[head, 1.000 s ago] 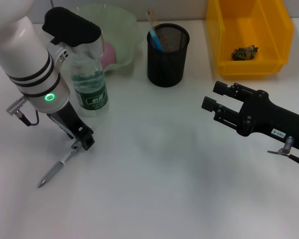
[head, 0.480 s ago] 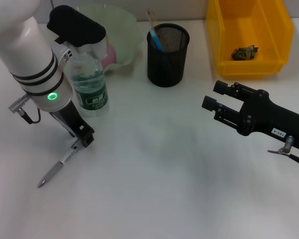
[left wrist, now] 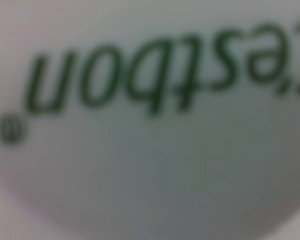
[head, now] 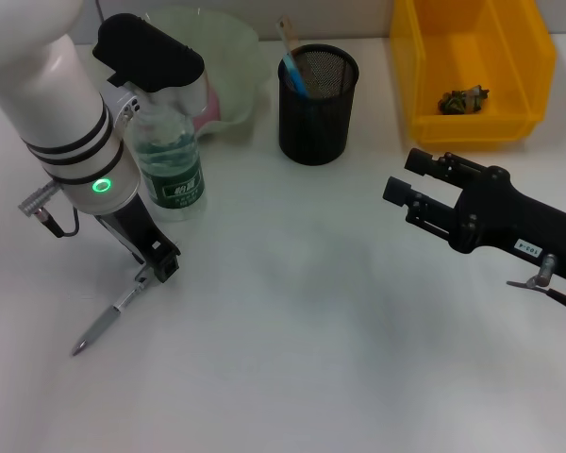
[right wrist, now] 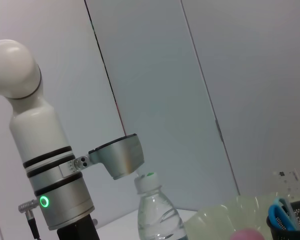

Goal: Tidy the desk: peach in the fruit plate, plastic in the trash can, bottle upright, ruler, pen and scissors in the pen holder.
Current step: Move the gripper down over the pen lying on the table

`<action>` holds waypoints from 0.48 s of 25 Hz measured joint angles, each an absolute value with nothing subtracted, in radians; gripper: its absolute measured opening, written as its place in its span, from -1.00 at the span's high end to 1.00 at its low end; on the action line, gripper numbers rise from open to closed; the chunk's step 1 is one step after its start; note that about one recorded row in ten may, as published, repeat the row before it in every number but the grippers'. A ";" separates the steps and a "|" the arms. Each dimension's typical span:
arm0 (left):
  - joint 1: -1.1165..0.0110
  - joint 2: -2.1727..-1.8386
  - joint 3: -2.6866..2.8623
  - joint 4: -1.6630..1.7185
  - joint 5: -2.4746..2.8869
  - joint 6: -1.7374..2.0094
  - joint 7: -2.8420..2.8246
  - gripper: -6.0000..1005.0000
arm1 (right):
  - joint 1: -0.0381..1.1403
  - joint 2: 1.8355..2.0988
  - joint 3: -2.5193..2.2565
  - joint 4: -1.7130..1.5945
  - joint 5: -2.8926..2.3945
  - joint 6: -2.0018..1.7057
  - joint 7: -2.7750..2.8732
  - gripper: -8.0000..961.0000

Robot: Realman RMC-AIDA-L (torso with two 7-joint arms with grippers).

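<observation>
Pen (head: 108,319): silver, flat, near tabletop's left edge. Bottle (head: 169,170): clear, green label, upright. Peach (head: 208,102): pink, in pale plate (head: 234,57). Mesh holder (head: 318,92): black, far edge.

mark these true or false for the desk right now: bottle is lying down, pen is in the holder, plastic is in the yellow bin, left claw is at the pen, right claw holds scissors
1. The bottle is lying down. False: it stands upright.
2. The pen is in the pen holder. False: it lies on the desk.
3. The crumpled plastic sits in the yellow bin. True.
4. The left claw is down at the pen's upper end. True.
5. The right claw holds scissors. False: it is open and holds nothing.
</observation>
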State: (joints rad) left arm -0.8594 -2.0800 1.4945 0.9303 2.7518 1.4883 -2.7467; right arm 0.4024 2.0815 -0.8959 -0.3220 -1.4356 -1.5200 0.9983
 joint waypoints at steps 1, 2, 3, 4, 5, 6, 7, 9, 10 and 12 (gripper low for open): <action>-0.860 -2.080 1.494 0.929 2.752 1.488 -2.747 0.30 | 0.402 2.081 -0.896 -0.322 -1.436 -1.520 0.998 -0.22; -0.861 -2.080 1.494 0.928 2.751 1.488 -2.748 0.31 | 0.404 2.082 -0.896 -0.322 -1.436 -1.520 0.998 -0.22; -0.861 -2.080 1.493 0.928 2.751 1.488 -2.748 0.32 | 0.404 2.082 -0.896 -0.322 -1.436 -1.520 0.998 -0.22; -0.862 -2.080 1.493 0.927 2.751 1.488 -2.748 0.34 | 0.405 2.082 -0.896 -0.322 -1.436 -1.520 0.998 -0.22; -0.862 -2.080 1.493 0.927 2.751 1.488 -2.748 0.35 | 0.405 2.082 -0.896 -0.322 -1.436 -1.520 0.998 -0.22; -0.862 -2.080 1.493 0.926 2.751 1.488 -2.748 0.36 | 0.405 2.081 -0.896 -0.322 -1.436 -1.520 0.997 -0.22; -0.862 -2.080 1.495 0.925 2.751 1.486 -2.748 0.38 | 0.406 2.082 -0.896 -0.322 -1.436 -1.520 0.997 -0.22; -0.863 -2.080 1.495 0.925 2.750 1.485 -2.748 0.40 | 0.407 2.081 -0.896 -0.322 -1.435 -1.520 0.997 -0.22; -0.862 -2.080 1.495 0.925 2.750 1.485 -2.748 0.42 | 0.407 2.081 -0.896 -0.322 -1.435 -1.520 0.997 -0.22; -0.862 -2.080 1.495 0.924 2.751 1.484 -2.747 0.44 | 0.408 2.081 -0.896 -0.322 -1.435 -1.519 0.997 -0.22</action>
State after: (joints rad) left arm -0.8625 -2.0800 1.4951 0.9244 2.7506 1.4839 -2.7469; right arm 0.4080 2.0808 -0.8958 -0.3221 -1.4346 -1.5194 0.9971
